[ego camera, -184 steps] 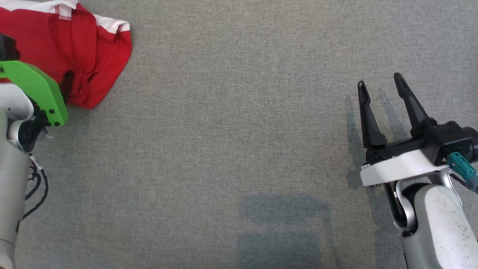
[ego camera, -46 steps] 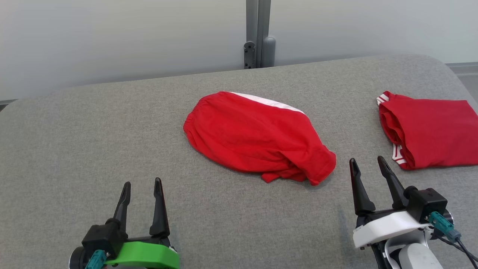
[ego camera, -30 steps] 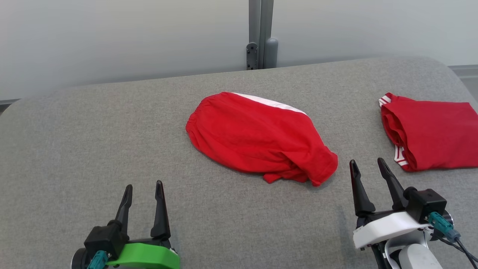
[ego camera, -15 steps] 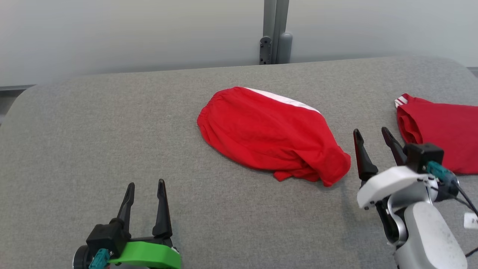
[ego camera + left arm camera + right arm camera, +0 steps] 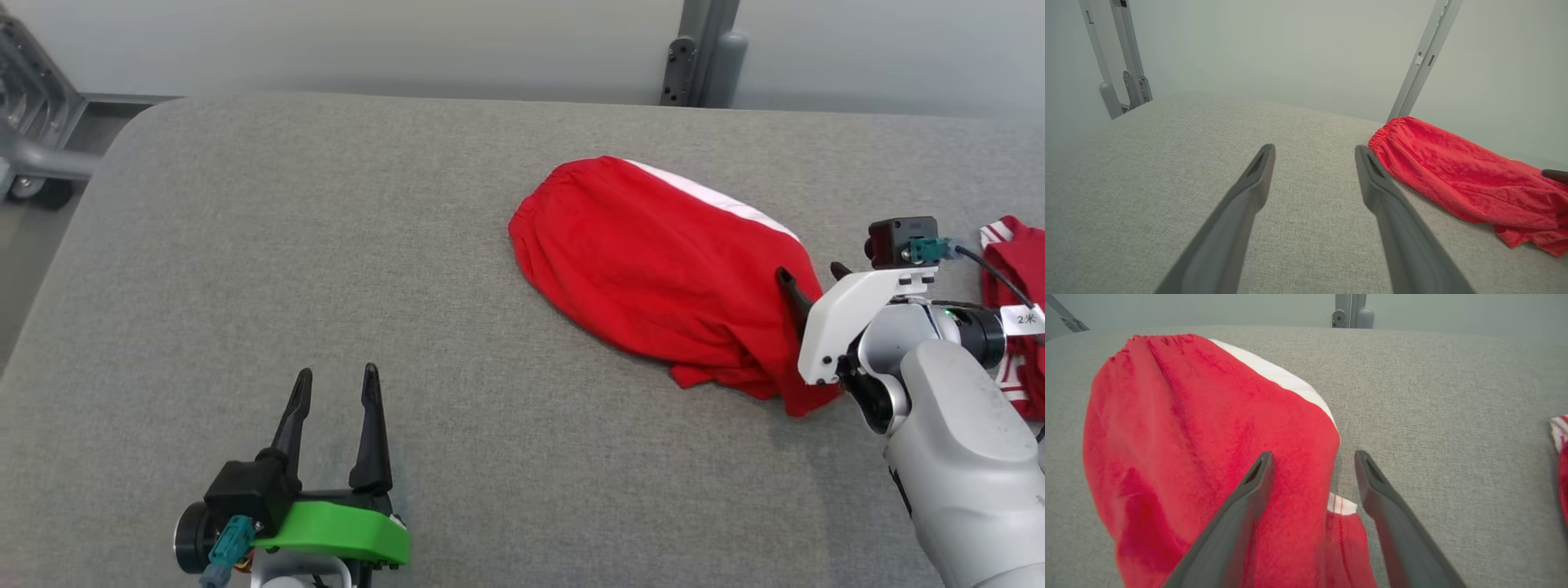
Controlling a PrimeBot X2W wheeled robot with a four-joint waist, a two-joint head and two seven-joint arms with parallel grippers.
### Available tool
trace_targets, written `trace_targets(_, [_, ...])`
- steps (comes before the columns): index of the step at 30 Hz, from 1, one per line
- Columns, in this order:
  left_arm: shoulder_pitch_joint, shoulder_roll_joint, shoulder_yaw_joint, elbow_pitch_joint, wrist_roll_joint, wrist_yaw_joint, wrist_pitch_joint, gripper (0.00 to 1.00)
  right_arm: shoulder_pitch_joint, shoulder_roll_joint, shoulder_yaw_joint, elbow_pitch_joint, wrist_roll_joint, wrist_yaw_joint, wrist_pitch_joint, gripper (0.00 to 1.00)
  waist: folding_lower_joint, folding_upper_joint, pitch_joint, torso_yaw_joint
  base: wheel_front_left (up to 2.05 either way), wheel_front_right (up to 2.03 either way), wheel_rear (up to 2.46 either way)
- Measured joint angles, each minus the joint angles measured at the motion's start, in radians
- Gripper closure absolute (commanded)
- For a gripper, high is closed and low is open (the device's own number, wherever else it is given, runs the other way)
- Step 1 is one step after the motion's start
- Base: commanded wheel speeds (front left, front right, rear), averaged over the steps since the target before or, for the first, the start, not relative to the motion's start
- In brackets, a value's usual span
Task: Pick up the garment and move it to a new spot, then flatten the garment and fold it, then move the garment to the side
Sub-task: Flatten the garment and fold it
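**Operator:** Across the head view I have the grey padded table (image 5: 286,245). The red garment (image 5: 653,269) lies bunched on it, right of the middle. Its gathered waistband is toward my left, and a white stripe (image 5: 718,200) runs along its far edge.

**Support:** Anything else lying there?

**Operator:** A second red garment (image 5: 1016,253) with white trim, at the far right edge, apart from the first.

**Support:** And your arms?

**Operator:** My right gripper (image 5: 1312,454) is at the near right end of the garment, fingers spread. From its wrist camera, one finger (image 5: 1247,490) is over the red cloth. The other is over the grey cover just beside the hem, so the pair straddles the edge. I can't tell whether either tip touches.

**Support:** The left one?

**Operator:** My left gripper (image 5: 337,371) is low at the near left over bare table, well apart from the garment. Its fingers are spread as well and point away from me. Smallest thing: a grey metal post (image 5: 702,49) stands behind the table against the wall.
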Motion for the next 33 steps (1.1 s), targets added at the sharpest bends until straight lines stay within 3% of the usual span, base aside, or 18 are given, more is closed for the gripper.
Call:
trace_targets(5, [-0.013,-0.002,-0.007,0.004,0.0,-0.004,0.0,0.0,-0.062,-0.023,0.024,0.114,0.027,0.0,0.015,0.0,0.0,0.0,0.027,0.046,0.0,0.0,0.0])
trace_targets(7, [-0.017,-0.003,-0.008,0.004,0.0,-0.004,0.0,0.0,-0.082,-0.025,0.032,0.15,0.046,0.0,0.014,0.67,0.0,0.0,0.036,0.062,0.0,0.0,0.0])
trace_targets(9, [-0.017,-0.003,-0.008,0.005,0.0,-0.004,0.0,0.0,-0.097,-0.023,0.044,0.178,0.057,0.0,0.005,1.0,0.0,0.0,0.043,0.074,0.0,0.0,0.0])
trace_targets(17, [-0.018,-0.003,-0.001,0.007,0.0,0.001,0.0,0.0,-0.147,-0.001,0.179,0.148,0.114,0.0,-0.152,1.0,0.0,-0.0001,0.041,0.072,0.0,0.0,0.0])
trace_targets(26, [-0.008,-0.004,0.002,0.007,0.008,0.003,0.0,0.0,-0.088,-0.002,0.515,-0.076,0.232,0.0,-0.247,1.0,0.0,0.0,0.009,0.013,0.0,0.0,0.0])
trace_targets(33, [0.009,-0.005,0.01,0.007,0.016,0.004,0.0,0.0,0.071,-0.063,0.723,-0.27,0.32,0.0,-0.252,1.0,0.0,0.0,-0.019,-0.038,0.0,0.0,0.0])
